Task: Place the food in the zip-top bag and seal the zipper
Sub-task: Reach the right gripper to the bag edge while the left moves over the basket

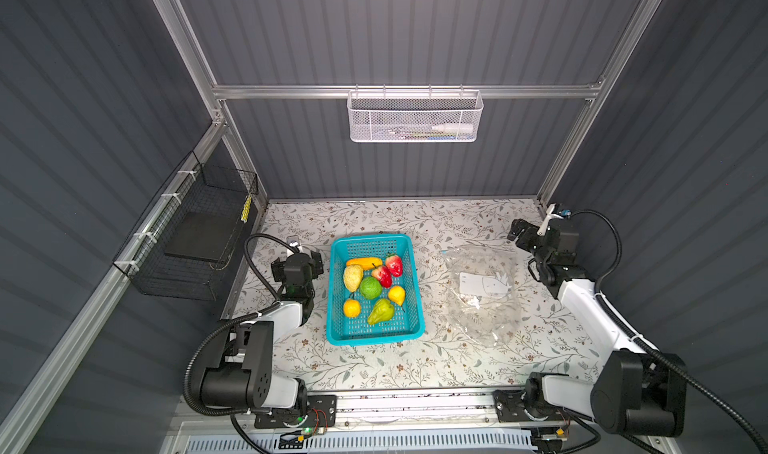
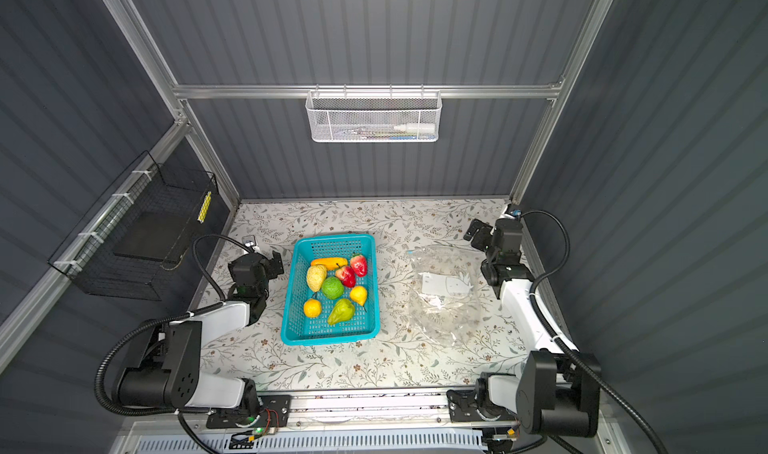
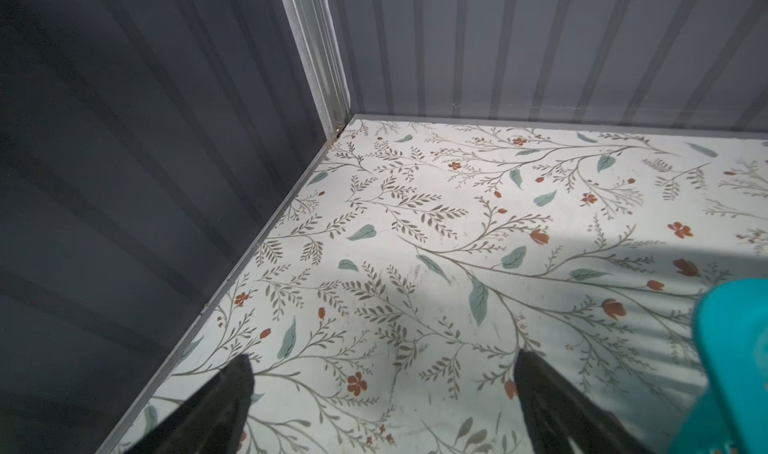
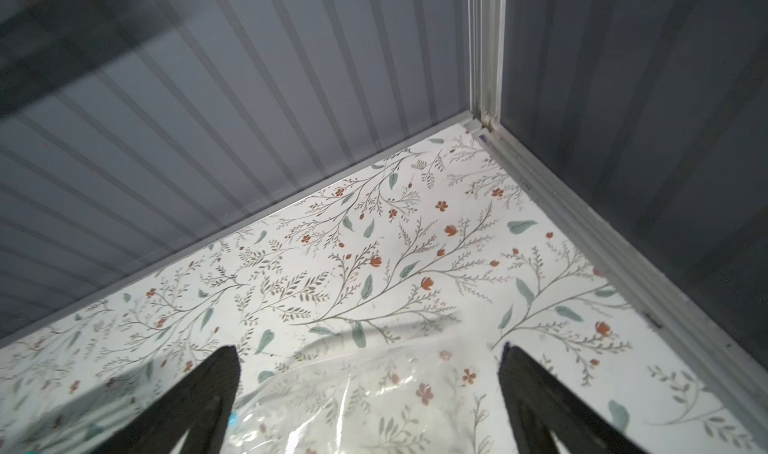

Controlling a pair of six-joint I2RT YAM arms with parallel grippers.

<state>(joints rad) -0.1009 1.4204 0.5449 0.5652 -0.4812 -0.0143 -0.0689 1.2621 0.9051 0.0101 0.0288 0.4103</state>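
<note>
The food [image 1: 370, 287] [image 2: 332, 288] lies in a teal basket [image 1: 376, 335] [image 2: 328, 337] mid-table: two red strawberries [image 1: 394, 264], a green ball, a green pear [image 1: 380, 311], yellow-orange citrus [image 1: 352, 308], a pale yellow oval [image 1: 353, 277] and an orange oblong [image 1: 363, 262]. The clear zip-top bag [image 1: 484, 294] [image 2: 446, 294] [image 4: 353, 406] lies flat to the basket's right. Its zipper [image 1: 478, 248] [image 4: 365, 354] faces the back wall. My left gripper [image 1: 316, 257] [image 2: 276, 261] [image 3: 384, 356] is open and empty, left of the basket [image 3: 731, 369]. My right gripper [image 1: 515, 229] [image 2: 473, 229] [image 4: 370, 349] hangs open over the bag's mouth edge.
A white mesh basket [image 1: 413, 117] hangs on the back wall and a black wire basket [image 1: 195, 232] on the left wall. Ribbed walls stand close behind both grippers. The floral table cover [image 1: 374, 369] stretches to the front rail.
</note>
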